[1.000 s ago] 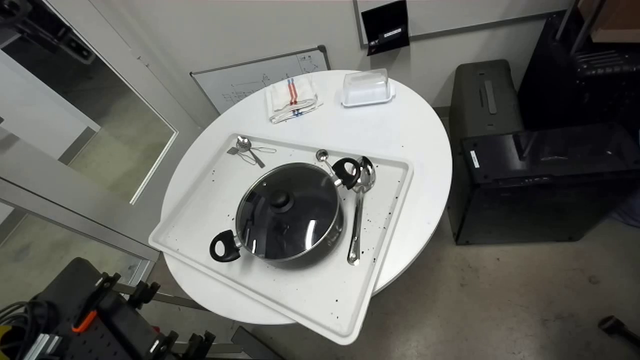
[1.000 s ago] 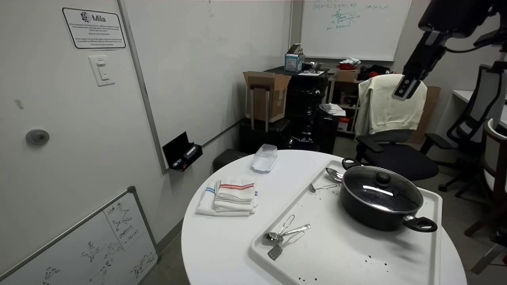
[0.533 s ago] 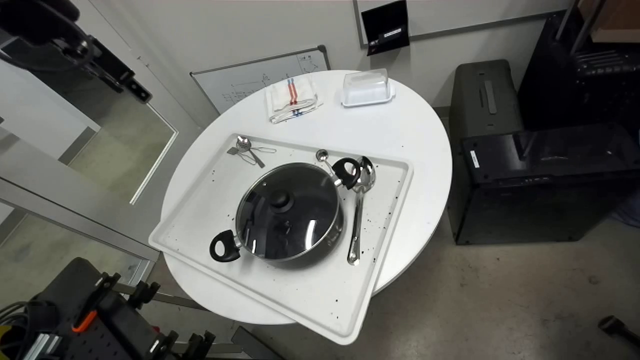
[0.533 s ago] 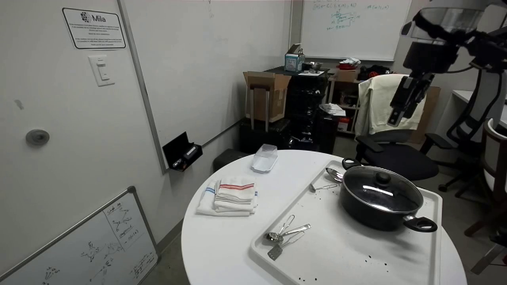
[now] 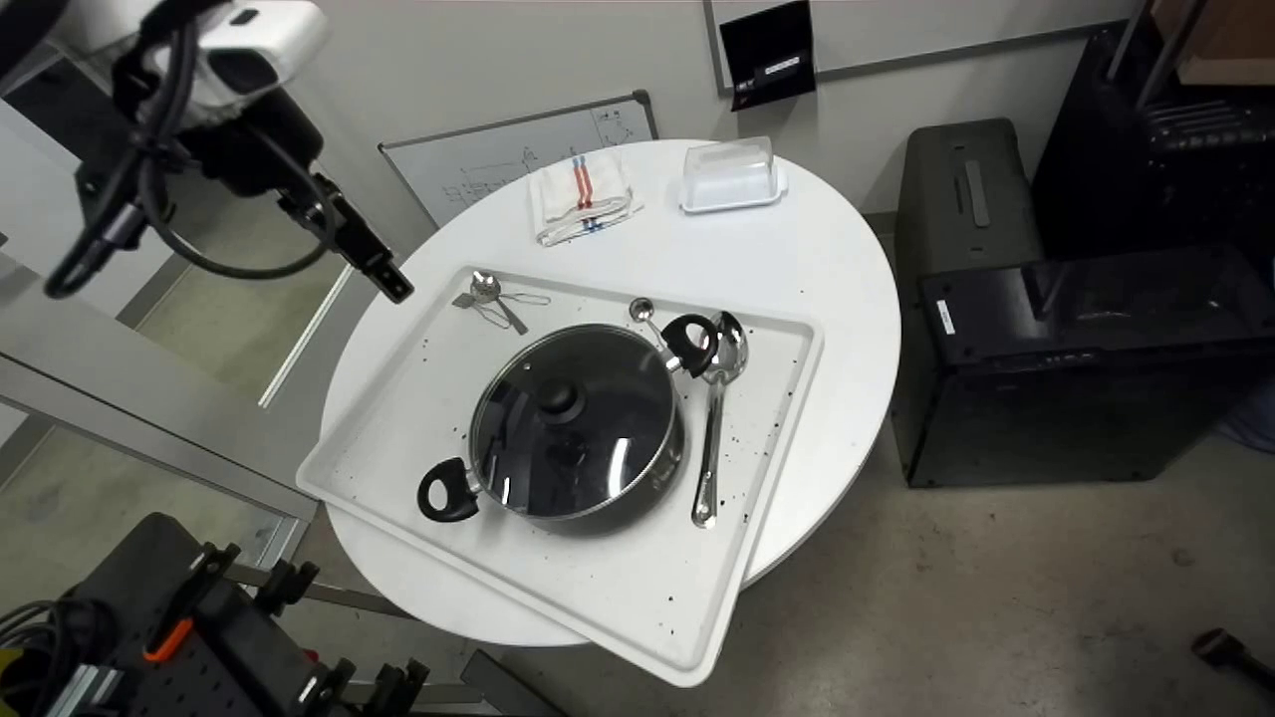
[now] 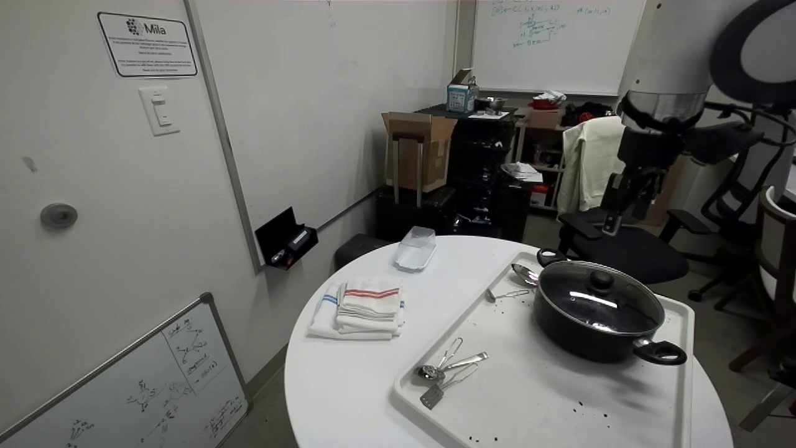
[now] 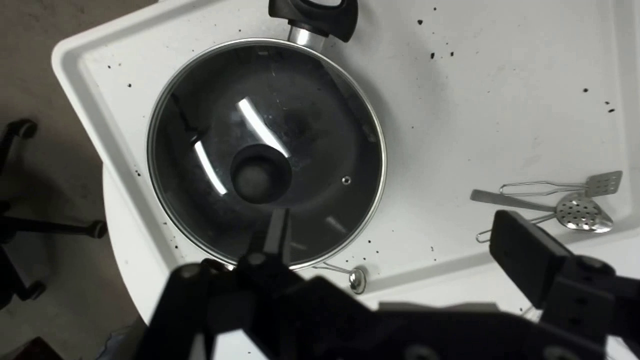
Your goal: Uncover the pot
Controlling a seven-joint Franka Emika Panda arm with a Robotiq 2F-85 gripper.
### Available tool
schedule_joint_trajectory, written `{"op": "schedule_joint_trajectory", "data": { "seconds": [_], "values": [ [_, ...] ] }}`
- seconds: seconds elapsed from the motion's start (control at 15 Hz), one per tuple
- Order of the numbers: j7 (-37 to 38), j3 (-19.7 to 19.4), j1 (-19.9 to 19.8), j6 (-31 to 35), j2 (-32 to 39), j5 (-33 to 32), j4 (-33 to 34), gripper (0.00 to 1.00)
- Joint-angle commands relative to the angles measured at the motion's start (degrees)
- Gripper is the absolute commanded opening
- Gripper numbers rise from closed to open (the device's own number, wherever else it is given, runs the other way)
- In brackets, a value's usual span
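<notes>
In an exterior view: Pot [image 6: 566, 328], black, round, smooth-walled, with black loop handles [image 6: 661, 358] on silvery stems; upright on the tray [image 6: 522, 392]. Lid [image 6: 615, 303], clear glass, metal rim, black knob [image 6: 601, 279]; seated on the pot. Tray white, raised-rimmed, dark-specked, on a round white table [image 6: 348, 386]. Cloths [image 6: 368, 311], white, folded in a stack, striped red and blue. Box [image 6: 415, 252], white base, clear cover.

In an exterior view: Spoon [image 5: 711, 438], long, polished metal, beside the pot; a handle hides part of its bowl. Ladle [image 5: 642, 310], small, metal, round-bowled, its stem running toward the same handle. Arm [image 5: 259, 40], white and black, with dark cable, well apart from the pot.

In the wrist view: Gripper [image 7: 392, 220], black, fingers [image 7: 527, 257] flat-faced and spread wide, holding nothing. One finger crosses in front of the lid near the knob; the other stands before the tray's rim. Turner [image 7: 603, 184], flat slotted metal, on the tray. Skimmer [image 7: 577, 212], shiny, round, perforated metal, just beside it.
</notes>
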Motion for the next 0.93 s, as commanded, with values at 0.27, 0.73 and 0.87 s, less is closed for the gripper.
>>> {"op": "schedule_joint_trajectory", "data": {
  "seconds": [0.27, 0.73, 0.87],
  "values": [
    [3.54, -5.78, 0.42, 5.63, 11.49, -1.71, 4.07, 1.00],
    [5.84, -10.20, 1.56, 9.93, 19.43, -1.10, 6.78, 1.00],
    [6.34, -11.09, 2.01, 11.54, 21.37, -0.79, 7.31, 1.00]
  ]
}}
